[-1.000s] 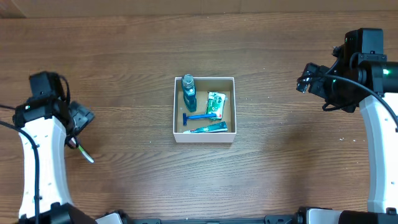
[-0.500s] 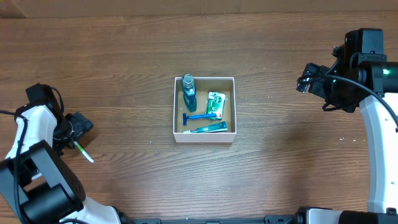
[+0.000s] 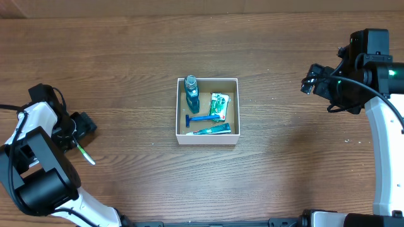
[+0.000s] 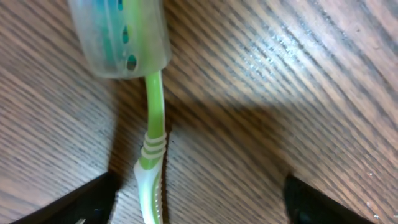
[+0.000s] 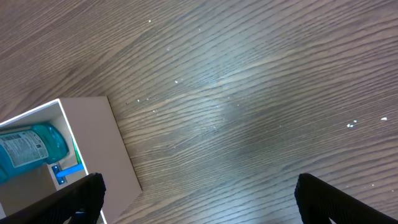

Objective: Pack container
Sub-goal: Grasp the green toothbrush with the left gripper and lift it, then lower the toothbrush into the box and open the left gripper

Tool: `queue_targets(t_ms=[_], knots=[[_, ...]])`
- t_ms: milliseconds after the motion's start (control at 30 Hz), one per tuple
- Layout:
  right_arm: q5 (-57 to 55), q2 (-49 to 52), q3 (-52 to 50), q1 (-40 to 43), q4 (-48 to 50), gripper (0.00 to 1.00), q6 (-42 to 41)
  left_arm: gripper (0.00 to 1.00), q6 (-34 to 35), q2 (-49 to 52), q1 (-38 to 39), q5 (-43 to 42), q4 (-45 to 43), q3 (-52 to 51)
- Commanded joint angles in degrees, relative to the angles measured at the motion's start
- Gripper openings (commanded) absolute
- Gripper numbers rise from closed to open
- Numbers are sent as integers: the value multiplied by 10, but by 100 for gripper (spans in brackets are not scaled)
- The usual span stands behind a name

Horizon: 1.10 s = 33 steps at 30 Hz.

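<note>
Wooden table (image 3: 126, 57), left hand (image 3: 80, 128) low over toothbrush (image 4: 153, 134) (fingers (image 4: 87, 202) spread wide)

Container (image 3: 207, 140) sits mid-table (image 3: 126, 63); inside it, bottle (image 3: 191, 93) at back left, packet (image 3: 219, 106) at right, razor (image 3: 199, 118) in the middle, tube (image 3: 211, 130) along the front wall; toothbrush (image 3: 86, 155) lies on the table far left, well apart.
</note>
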<state>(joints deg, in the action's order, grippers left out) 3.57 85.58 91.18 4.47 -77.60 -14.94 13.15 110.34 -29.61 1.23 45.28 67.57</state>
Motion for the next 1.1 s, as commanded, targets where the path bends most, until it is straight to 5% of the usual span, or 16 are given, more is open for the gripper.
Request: queue_targets(t_ms=[0,167,400,733,867,1067], knots=[[-5,-3,-1,1,3,100,4,64,-10,65,3,6,-2,-35],[-5,-3,-1,1,3,100,4,30,-10,65,4,6,6,-35],[-5,-3,-1,1,3,100,4,5,-10,65,4,6,10,-35],[-5,-3,-1,1,4,100,4,4,-7,15,28,-10,72,28],[-5,-3,-1,1,10,100,4,4,-8,-84,106,-30,80,81],[-5,-3,-1,1,9,100,4,4,-83,-206,340,-22,58,159]])
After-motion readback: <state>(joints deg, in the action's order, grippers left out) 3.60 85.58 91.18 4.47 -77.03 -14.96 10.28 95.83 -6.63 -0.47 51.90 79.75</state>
